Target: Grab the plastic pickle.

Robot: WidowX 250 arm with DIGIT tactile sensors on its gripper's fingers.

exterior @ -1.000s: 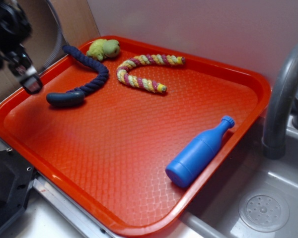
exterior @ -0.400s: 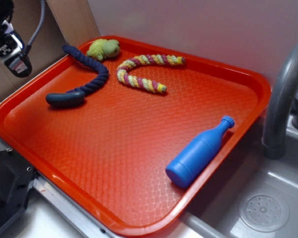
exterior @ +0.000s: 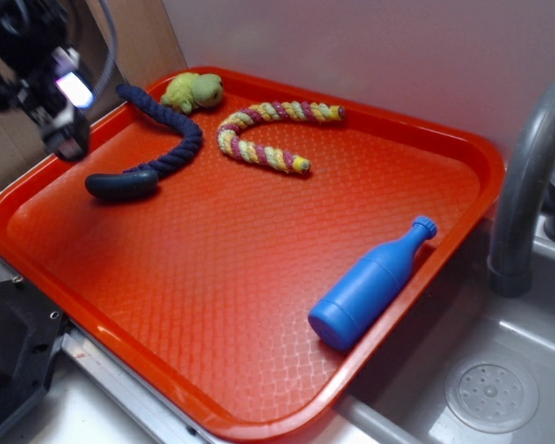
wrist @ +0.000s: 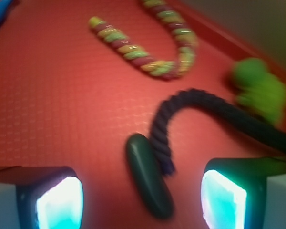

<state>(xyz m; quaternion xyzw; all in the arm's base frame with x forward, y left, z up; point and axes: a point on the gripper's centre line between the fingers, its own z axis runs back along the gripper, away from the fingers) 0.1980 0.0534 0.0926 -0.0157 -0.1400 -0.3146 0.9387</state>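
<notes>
The plastic pickle (exterior: pixel 122 185) (wrist: pixel 149 175) is a small dark teal oblong lying on the red tray (exterior: pixel 259 277) near its left rim, touching the end of a navy rope (exterior: pixel 171 139) (wrist: pixel 200 114). My gripper (exterior: pixel 63 116) (wrist: pixel 142 202) hovers above and to the left of the pickle in the exterior view. It is open. In the wrist view the pickle lies between the two glowing fingers (wrist: pixel 62 202), well below them, with nothing held.
A green plush toy (exterior: pixel 194 90) sits at the tray's back corner. A pink-yellow rope (exterior: pixel 264 134) curves behind the middle. A blue bottle (exterior: pixel 370 282) lies by the right rim. A grey faucet (exterior: pixel 527 176) and sink (exterior: pixel 490 393) stand right of the tray.
The gripper has shifted only slightly, staying above the pickle's side of the tray. The objects on the tray have not moved.
</notes>
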